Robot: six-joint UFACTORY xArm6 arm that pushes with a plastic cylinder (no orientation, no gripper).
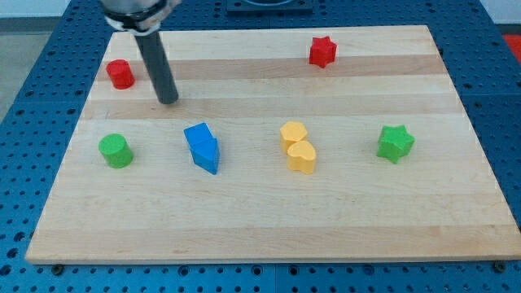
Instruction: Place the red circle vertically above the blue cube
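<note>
Wooden surface [269, 220] with blocks. No claw shows: the arm ends in a rod whose tip [168, 101] rests just right of the red circle [120, 73], apart from it, holding nothing. The blue cube [199, 137], touching a blue wedge [208, 154], lies below and right of the tip.

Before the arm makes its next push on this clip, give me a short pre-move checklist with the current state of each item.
1. My tip visible: ok, its end sits on the board.
2. Red circle located: ok, near the view's top left.
3. Blue cube located: ok, touching a blue wedge-like block.
4. Tip touching the red circle: not ok, it stands apart, to the circle's right and slightly lower.
5. Red circle above the blue cube: not ok, it lies well left of the cube.
6. Spot above the cube free of blocks: ok.
</note>
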